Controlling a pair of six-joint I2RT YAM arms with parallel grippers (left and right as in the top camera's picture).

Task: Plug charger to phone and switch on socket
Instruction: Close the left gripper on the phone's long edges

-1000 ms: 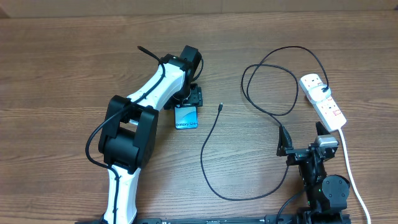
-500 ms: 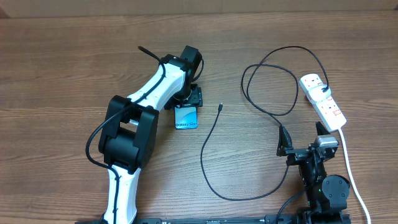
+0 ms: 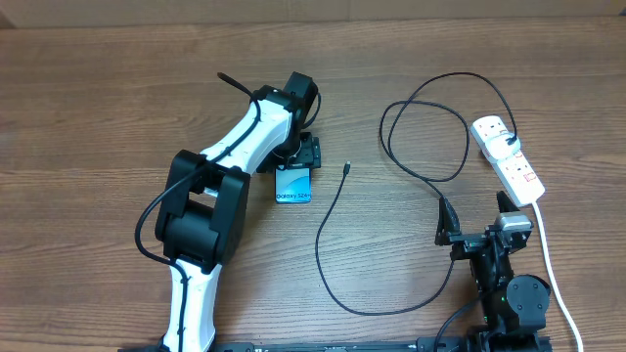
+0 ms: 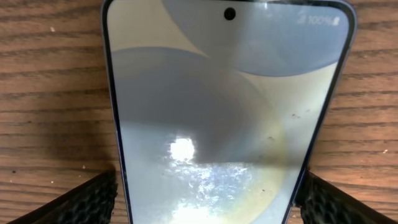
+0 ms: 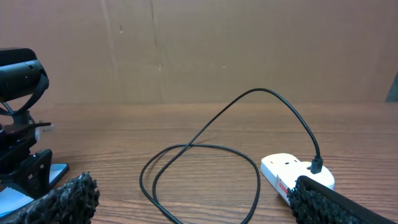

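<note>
The phone [image 3: 293, 185] lies flat on the wooden table, its light blue screen up; it fills the left wrist view [image 4: 227, 124]. My left gripper [image 3: 296, 161] is shut on the phone, one finger at each long edge [image 4: 208, 205]. The charger [image 3: 333, 225], a thin black cable, loops across the table. Its small tip [image 3: 347, 167] lies free just right of the phone, and its black plug [image 3: 512, 140] sits in the socket [image 3: 509, 161], a white power strip at the far right. My right gripper [image 3: 479, 220] is open and empty near the front right [image 5: 193, 205].
The socket's thick white cord [image 3: 548, 254] runs down the right edge past my right arm's base. In the right wrist view the charger loop [image 5: 205, 146] and the socket's end [image 5: 289, 171] lie ahead, with a brown wall behind the table.
</note>
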